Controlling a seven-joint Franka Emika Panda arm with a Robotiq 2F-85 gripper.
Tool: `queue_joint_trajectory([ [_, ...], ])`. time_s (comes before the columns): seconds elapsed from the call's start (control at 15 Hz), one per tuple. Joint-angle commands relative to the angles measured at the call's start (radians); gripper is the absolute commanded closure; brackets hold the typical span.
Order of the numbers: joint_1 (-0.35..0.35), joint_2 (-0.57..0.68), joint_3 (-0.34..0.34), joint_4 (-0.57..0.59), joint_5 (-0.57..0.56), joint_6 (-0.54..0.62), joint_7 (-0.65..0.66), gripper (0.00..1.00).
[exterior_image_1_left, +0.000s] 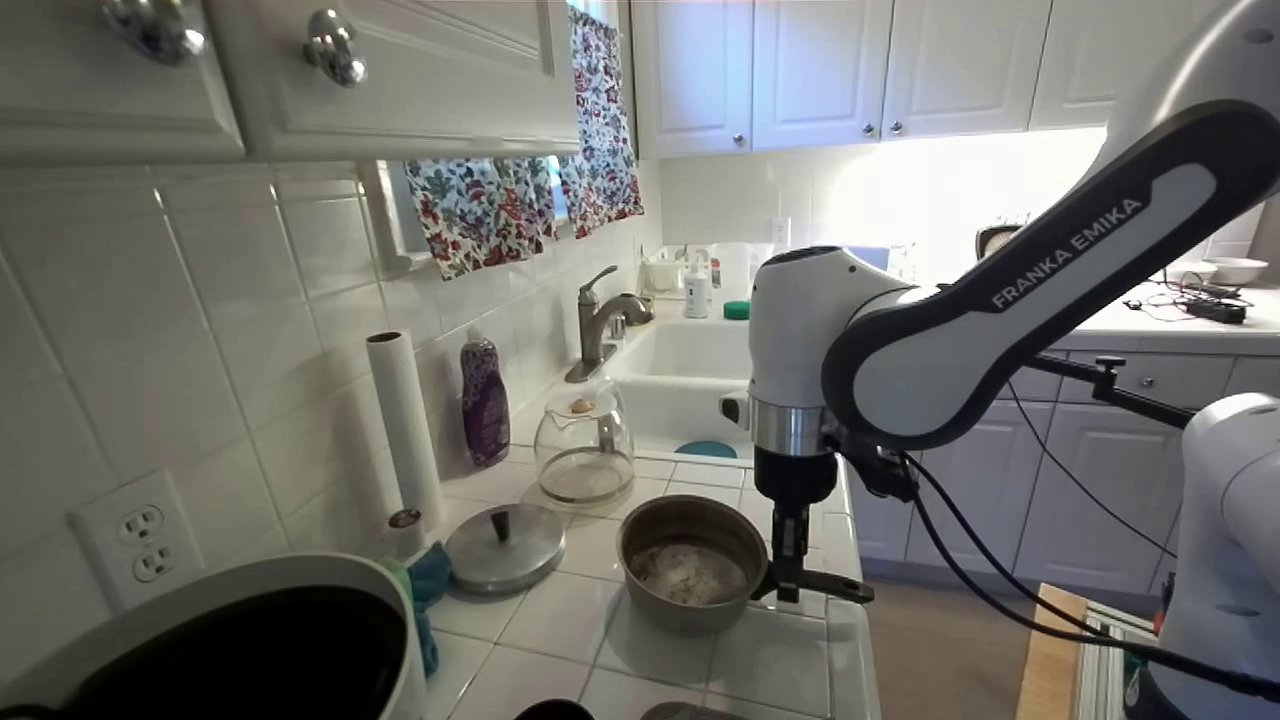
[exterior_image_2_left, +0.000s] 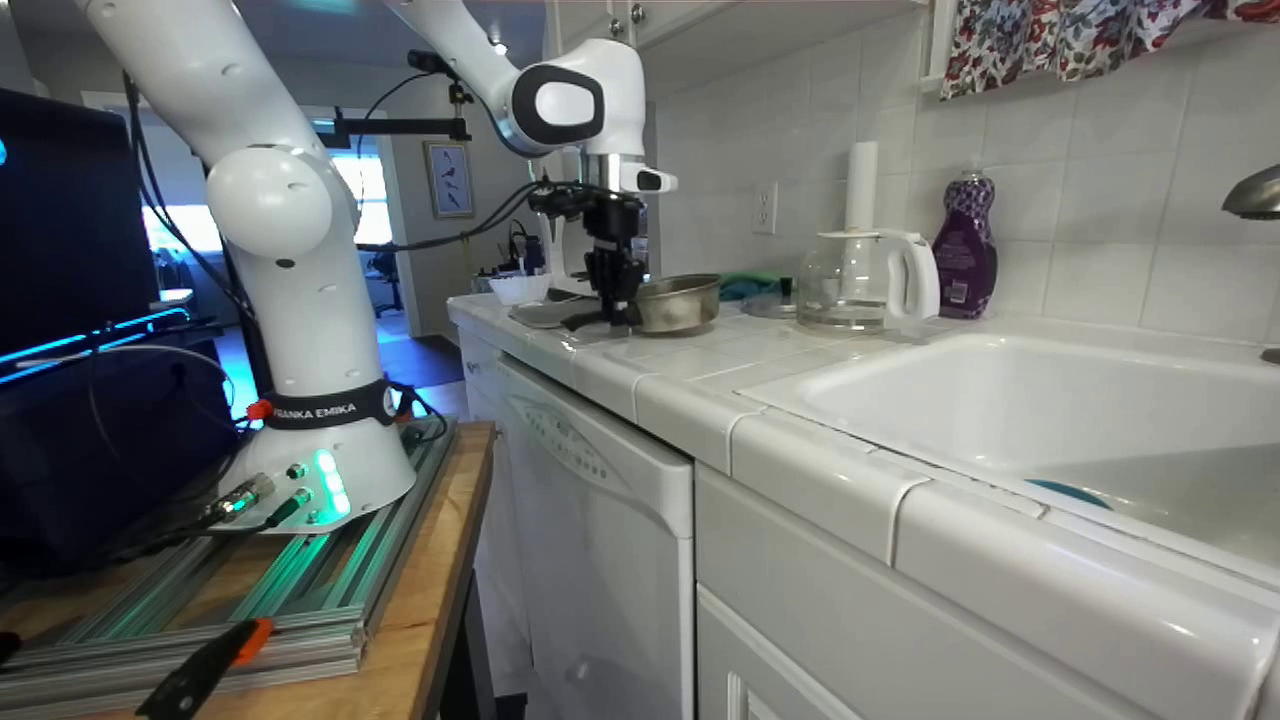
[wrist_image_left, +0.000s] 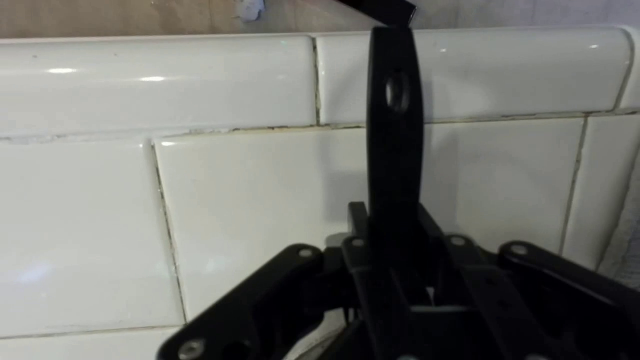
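We see the saucepan (exterior_image_1_left: 690, 575) at the lower middle of an exterior view, where it appears to rest on the tiled counter (exterior_image_1_left: 555, 622). The gripper (wrist_image_left: 391, 215) pinches its black handle (wrist_image_left: 395, 145), which points up the frame, right of centre, in the wrist view. Left of the saucepan we find a metal lid (exterior_image_1_left: 520, 562); above the two, a glass carafe (exterior_image_1_left: 585, 450); higher still, the sink (exterior_image_1_left: 675, 402).

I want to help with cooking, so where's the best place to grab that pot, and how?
Probably by its long black handle, from straight above, pinching its two sides. It's narrow and sticks out sideways from the round pot; the gripper, pointing down, has it pinched there.
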Motion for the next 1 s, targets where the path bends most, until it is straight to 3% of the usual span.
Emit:
queue_joint_trajectory([
  [0.0,0.004,-0.05,-0.033,0.003,0.045,-0.007,-0.034,0.94],
  [0.47,0.029,-0.089,-0.15,0.034,0.197,-0.159,-0.222,0.94],
  [0.93,-0.051,-0.118,-0.135,0.112,0.181,-0.494,-0.103,0.94],
])
